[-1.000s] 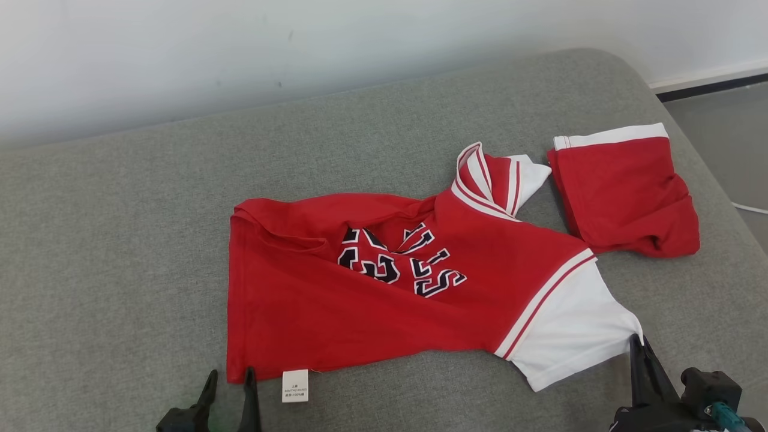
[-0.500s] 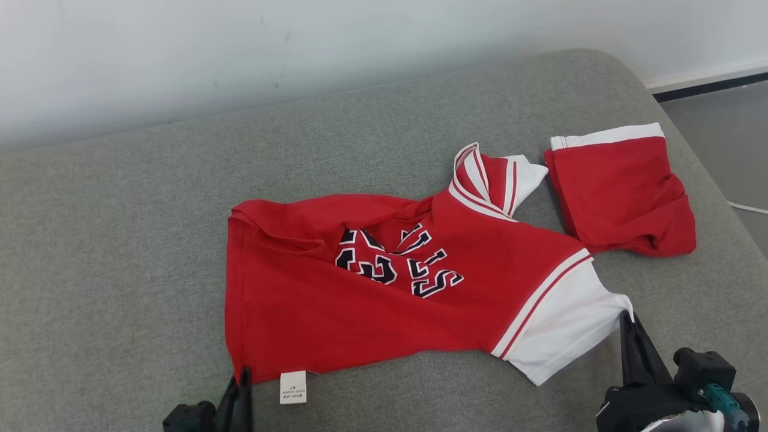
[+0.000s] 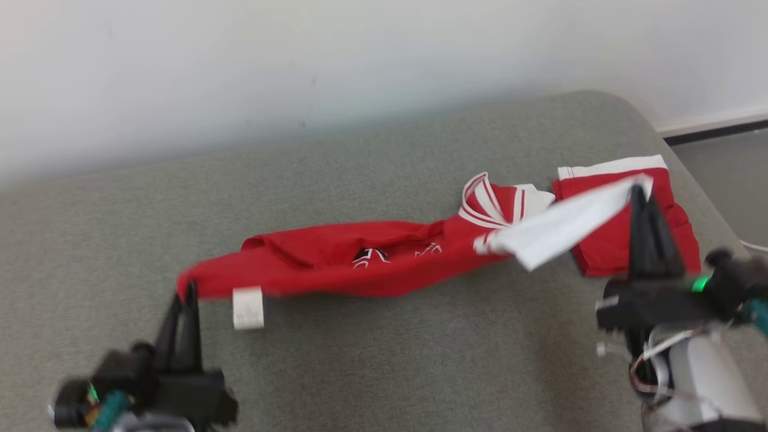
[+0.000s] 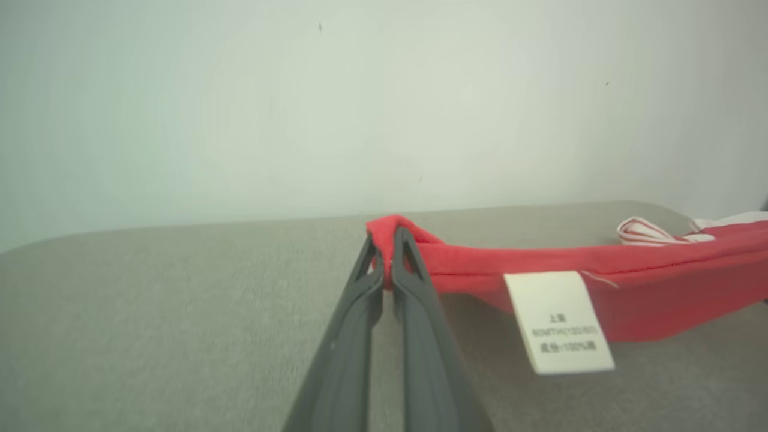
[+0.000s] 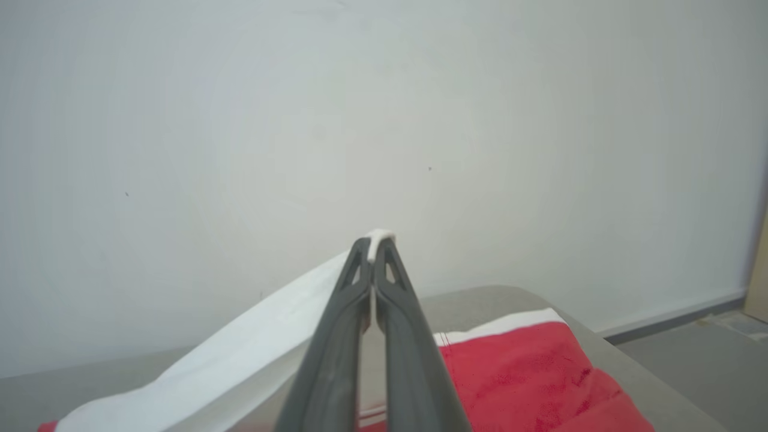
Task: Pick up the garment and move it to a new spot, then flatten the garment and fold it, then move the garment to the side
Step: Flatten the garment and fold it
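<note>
Plain room: grey upholstered couch (image 3: 384, 372) against a white wall (image 3: 300, 72).

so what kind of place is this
Likely an indoor room, home or lab unclear: a grey fabric cushion, like a sofa or bed, with a red and white jersey on it, against a plain white wall, with grey floor beside.

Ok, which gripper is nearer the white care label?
Left. The left gripper pinches the red jersey beside the care label; the right gripper holds the white sleeve at the far end.
</note>
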Tool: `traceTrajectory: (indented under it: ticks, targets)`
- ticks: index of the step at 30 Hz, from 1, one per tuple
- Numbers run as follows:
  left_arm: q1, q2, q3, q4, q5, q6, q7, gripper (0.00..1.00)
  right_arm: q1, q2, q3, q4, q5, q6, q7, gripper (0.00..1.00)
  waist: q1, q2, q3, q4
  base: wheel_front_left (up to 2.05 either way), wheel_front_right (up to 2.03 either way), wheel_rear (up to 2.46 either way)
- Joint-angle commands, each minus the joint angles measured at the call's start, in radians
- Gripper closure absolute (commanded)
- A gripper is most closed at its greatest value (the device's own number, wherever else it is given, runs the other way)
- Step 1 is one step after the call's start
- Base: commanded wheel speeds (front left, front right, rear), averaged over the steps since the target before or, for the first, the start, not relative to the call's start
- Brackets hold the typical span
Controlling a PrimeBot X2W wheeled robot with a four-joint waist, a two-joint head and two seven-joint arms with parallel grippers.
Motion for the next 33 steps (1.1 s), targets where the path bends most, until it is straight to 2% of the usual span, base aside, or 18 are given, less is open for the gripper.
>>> traceTrajectory:
  ticks: [1,7,11,16,24,29,33]
  targets:
    - [-0.042,0.017,0.008,-0.029,0.021,-0.008,-0.003,1.00,-0.042,-0.013,0.004,-0.019,0.018,-0.003,0.000,1.00,0.0001,0.0000,-0.035,0.031,0.00,0.00,0.00]
    - [-0.239,0.148,0.025,-0.073,0.076,-0.035,-0.003,1.00,-0.246,-0.079,0.061,-0.044,0.031,-0.003,0.000,1.00,0.0001,0.0000,-0.065,0.072,0.00,0.00,0.00]
    - [-0.412,0.252,0.003,-0.022,0.089,-0.045,-0.003,1.00,-0.392,-0.119,0.091,-0.031,0.036,-0.003,0.000,1.00,0.0001,0.0000,-0.078,0.096,0.00,0.00,0.00]
    - [-0.603,0.340,-0.049,0.032,0.107,-0.047,0.040,1.00,-0.557,-0.166,0.111,0.010,0.028,-0.003,0.000,1.00,0.0001,0.0000,-0.078,0.122,0.00,0.00,0.00]
    - [-0.776,0.387,-0.079,0.097,0.097,-0.048,0.094,1.00,-0.731,-0.241,0.184,0.093,-0.009,-0.003,0.000,1.00,0.0001,0.0000,0.004,0.150,0.00,0.00,0.00]
    - [-0.866,0.381,-0.093,0.150,0.103,-0.036,0.114,1.00,-0.877,-0.300,0.238,0.179,-0.028,-0.003,0.000,1.00,0.0001,0.0000,0.177,0.173,0.00,0.00,0.00]
    - [-0.979,0.377,-0.109,0.187,0.131,-0.014,0.103,1.00,-1.042,-0.363,0.244,0.266,-0.076,-0.003,0.001,1.00,0.0001,0.0000,0.324,0.191,0.00,0.00,0.00]
